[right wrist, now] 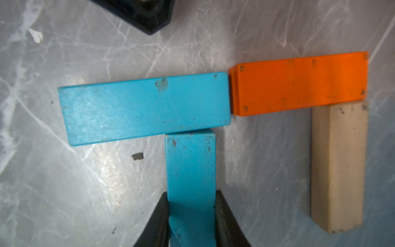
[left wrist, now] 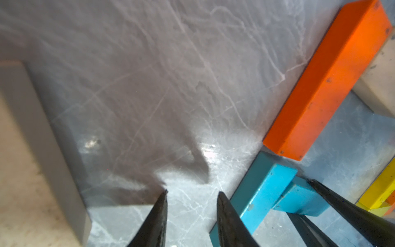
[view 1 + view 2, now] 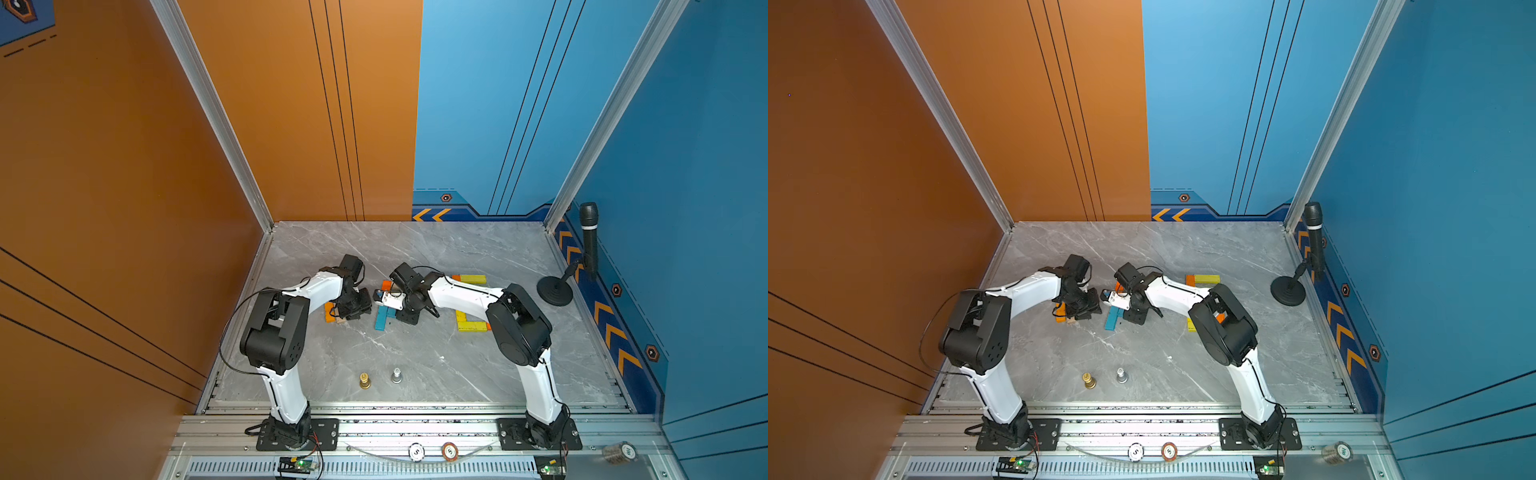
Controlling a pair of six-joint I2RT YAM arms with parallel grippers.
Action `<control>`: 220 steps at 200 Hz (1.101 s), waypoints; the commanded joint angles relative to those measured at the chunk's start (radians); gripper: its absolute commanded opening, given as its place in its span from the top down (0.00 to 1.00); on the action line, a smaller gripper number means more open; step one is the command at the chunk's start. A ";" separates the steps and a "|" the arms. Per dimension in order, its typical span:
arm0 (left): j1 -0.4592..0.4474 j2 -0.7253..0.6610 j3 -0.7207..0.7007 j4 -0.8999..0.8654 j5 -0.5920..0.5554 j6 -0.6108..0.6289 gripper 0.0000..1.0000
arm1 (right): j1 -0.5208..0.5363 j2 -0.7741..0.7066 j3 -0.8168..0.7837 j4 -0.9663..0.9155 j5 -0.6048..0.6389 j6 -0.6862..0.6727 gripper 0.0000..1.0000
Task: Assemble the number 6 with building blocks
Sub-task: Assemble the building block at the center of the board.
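Right tool (image 1: 191, 198) gripped one end of a teal block (image 1: 190, 162). The block's free end butted the long side of a second teal block (image 1: 145, 107), forming a T near the centre of the table (image 3: 415, 365). An orange block (image 1: 299, 83) lay end to end with the second teal block at its 12 o'clock end. A tan block (image 1: 339, 166) met the orange block's far end at a right angle. Left tool (image 2: 192, 191), at 9 o'clock of the right tool, stood narrowly parted and empty. Yellow blocks (image 3: 471, 279) lay at 3 o'clock.
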 commanded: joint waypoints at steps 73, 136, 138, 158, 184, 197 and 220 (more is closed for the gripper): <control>-0.002 0.023 -0.026 -0.030 -0.009 -0.007 0.60 | -0.014 0.044 0.039 -0.098 0.008 -0.098 0.68; -0.011 0.026 -0.022 -0.030 -0.009 -0.007 0.60 | -0.024 0.055 0.063 -0.118 -0.005 -0.115 0.66; -0.011 0.026 -0.022 -0.030 -0.009 -0.008 0.60 | -0.024 0.054 0.063 -0.119 -0.006 -0.115 0.66; -0.014 0.027 -0.021 -0.030 -0.009 -0.007 0.60 | -0.024 0.054 0.065 -0.120 -0.005 -0.117 0.65; -0.017 0.026 -0.019 -0.031 -0.007 -0.007 0.60 | -0.025 0.055 0.069 -0.122 -0.006 -0.117 0.63; -0.019 0.026 -0.018 -0.030 -0.007 -0.009 0.60 | -0.025 0.055 0.071 -0.122 -0.007 -0.117 0.60; -0.020 0.017 -0.017 -0.031 -0.006 -0.008 0.60 | -0.025 0.051 0.080 -0.120 -0.013 -0.114 0.57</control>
